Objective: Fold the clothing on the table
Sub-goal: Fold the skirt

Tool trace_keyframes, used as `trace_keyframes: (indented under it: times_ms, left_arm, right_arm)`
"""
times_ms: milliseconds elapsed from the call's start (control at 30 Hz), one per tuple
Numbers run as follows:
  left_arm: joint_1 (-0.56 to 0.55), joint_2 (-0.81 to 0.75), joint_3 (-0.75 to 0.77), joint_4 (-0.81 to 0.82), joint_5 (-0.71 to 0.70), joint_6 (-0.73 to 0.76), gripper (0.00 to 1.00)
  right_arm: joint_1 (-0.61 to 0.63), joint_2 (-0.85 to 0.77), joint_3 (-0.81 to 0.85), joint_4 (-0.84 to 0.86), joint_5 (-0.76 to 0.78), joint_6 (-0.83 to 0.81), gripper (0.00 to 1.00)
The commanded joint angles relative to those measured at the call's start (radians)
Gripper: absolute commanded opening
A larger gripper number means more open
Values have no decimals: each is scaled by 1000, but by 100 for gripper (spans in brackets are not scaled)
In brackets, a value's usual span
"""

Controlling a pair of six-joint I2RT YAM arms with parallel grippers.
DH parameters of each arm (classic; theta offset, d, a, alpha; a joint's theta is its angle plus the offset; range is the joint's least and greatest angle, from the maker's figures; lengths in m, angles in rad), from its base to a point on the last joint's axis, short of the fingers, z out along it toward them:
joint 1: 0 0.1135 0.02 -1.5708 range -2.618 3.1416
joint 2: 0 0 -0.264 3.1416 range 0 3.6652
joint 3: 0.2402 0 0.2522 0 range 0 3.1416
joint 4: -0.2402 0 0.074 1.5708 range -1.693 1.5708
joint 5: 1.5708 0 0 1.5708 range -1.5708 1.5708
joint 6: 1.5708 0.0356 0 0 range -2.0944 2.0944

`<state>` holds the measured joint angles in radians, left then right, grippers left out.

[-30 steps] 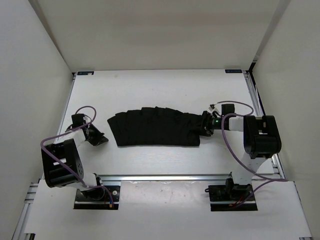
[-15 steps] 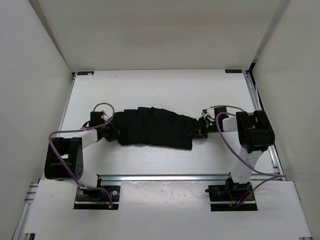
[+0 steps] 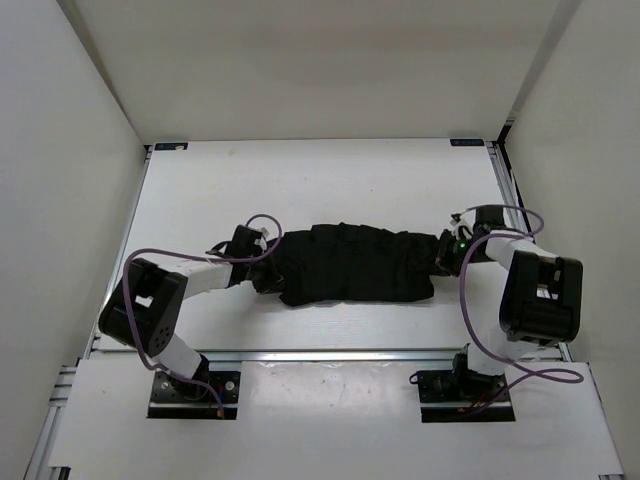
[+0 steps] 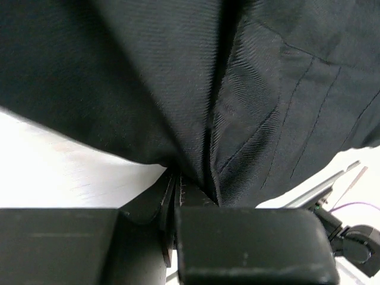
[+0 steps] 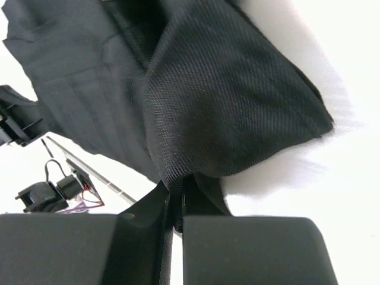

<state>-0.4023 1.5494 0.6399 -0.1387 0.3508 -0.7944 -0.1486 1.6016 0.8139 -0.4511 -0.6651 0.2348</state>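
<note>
The black pleated clothing [image 3: 355,265] lies bunched across the middle of the white table [image 3: 320,180]. At its left end my left gripper [image 3: 268,258] is shut on the cloth. In the left wrist view the fabric [image 4: 178,83] fills the frame and runs down between the closed jaws of the left gripper [image 4: 176,189]. On the garment's right end my right gripper [image 3: 441,253] is shut too. The right wrist view shows a fold of clothing [image 5: 225,101] pinched between the fingers of the right gripper [image 5: 177,199], lifted a little off the table.
Metal rails [image 3: 330,354] run along the table's near edge, with both arm bases in front of them. White walls close in the left, right and far sides. Purple cables [image 3: 170,255] loop from both arms over the table.
The left arm swung right and took the garment's left end. The right gripper closed on the right end. The garment has shifted right and bunched shorter between the two grips.
</note>
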Motion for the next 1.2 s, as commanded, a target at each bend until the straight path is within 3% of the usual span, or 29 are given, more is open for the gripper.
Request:
trace_keyframes:
  times_ms: [0,300,500,700,900,1167]
  left_arm:
    - [-43,35,39,-42,-4,-2,11]
    - [-33,32,40,-29,7,-14,11]
    - [-35,37,40,-22,5,-17,11]
    - [-3,14,21,-15,-6,-19,11]
    - [40,-6,4,-16,-6,-20,11]
    - [86,-12,18,-22,-1,0,11]
  right_arm:
    - [46,-71,118,-119,24,-51,0]
    - [333,-62,369,-91,-54,98,0]
    - [506,104,452,38,-168,185,0]
    - [641,294,669,81,-244,236,0]
    - [727,425,812,37,-275,233,0]
    - [768,534,858,66,-330,279,0]
